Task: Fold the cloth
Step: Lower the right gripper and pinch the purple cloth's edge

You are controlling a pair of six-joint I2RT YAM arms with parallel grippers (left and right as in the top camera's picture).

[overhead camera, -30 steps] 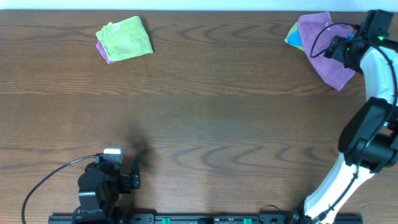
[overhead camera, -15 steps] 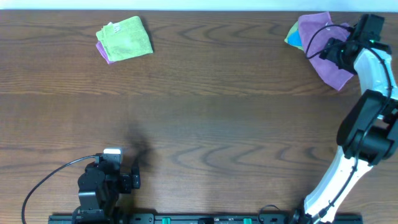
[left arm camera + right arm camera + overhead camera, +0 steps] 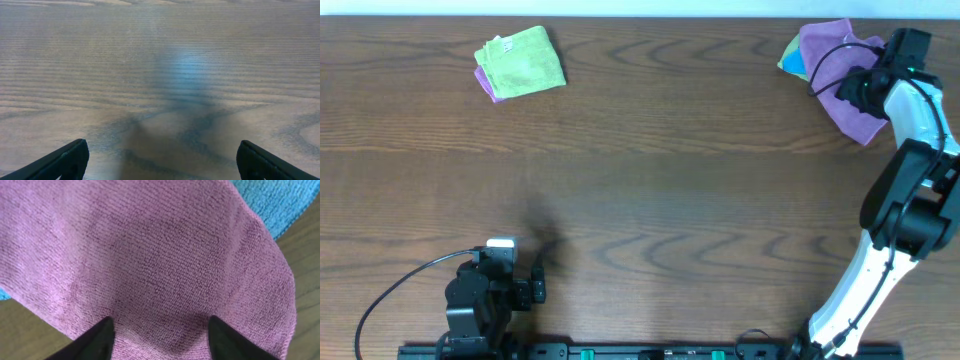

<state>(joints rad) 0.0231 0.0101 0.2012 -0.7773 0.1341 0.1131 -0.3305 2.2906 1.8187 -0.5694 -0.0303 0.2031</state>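
The lilac-purple cloth [image 3: 840, 75] lies crumpled at the far right back of the table, partly over a bright blue cloth [image 3: 792, 62]. My right gripper [image 3: 855, 88] is over it, open, with both fingers pressed down on the purple pile [image 3: 165, 280]; its fingertips [image 3: 160, 337] straddle a patch of cloth. The blue cloth shows at the top right of the right wrist view [image 3: 280, 200]. The white tag is visible on the lime-green cloth. My left gripper [image 3: 160, 162] is open and empty, low over bare table at the front left [image 3: 525, 290].
A folded lime-green cloth [image 3: 520, 62] with a purple edge under it lies at the back left. The table's back edge runs just behind both cloth piles. The right arm's base [image 3: 840, 320] stands at the front right.
My right gripper has shifted slightly left and down over the purple cloth. The left arm has not moved.
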